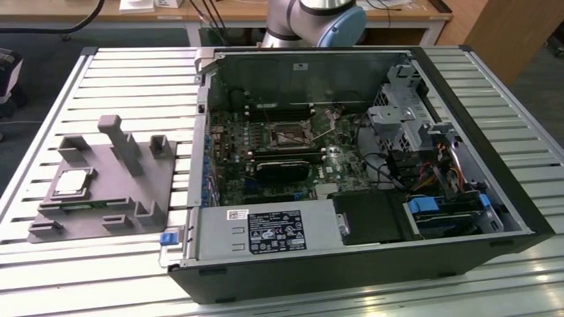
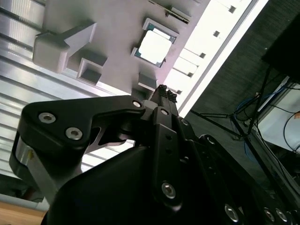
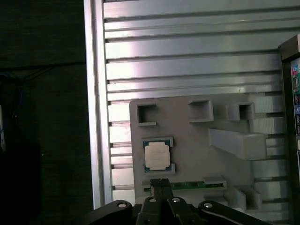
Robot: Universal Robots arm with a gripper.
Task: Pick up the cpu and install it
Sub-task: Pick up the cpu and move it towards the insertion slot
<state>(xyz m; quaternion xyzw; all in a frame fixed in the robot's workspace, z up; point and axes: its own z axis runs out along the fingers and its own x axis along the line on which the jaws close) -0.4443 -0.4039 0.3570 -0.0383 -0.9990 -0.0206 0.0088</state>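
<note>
The cpu [image 1: 72,181], a small square chip with a shiny metal top, lies flat in a recess of the grey plastic tray [image 1: 168,181] at the exterior view's left. Both wrist views look down on it: the cpu [image 3: 156,155] [image 2: 154,48] sits in its pocket. My gripper [image 3: 161,182] [image 2: 165,91] hangs above the tray, its fingertips pressed together and shut on nothing. It is beside the cpu and well above it, over the tray's edge. The silvery metal socket frame [image 1: 288,137] sits on the motherboard inside the open computer case.
A long green memory stick [image 3: 187,185] lies in a slot of the tray beside the cpu. Upright grey posts [image 1: 119,142] rise from the tray. The open case [image 1: 352,257] has high walls, a drive cage [image 1: 401,122] and cables. The slatted metal table [image 1: 115,72] ends just past the tray.
</note>
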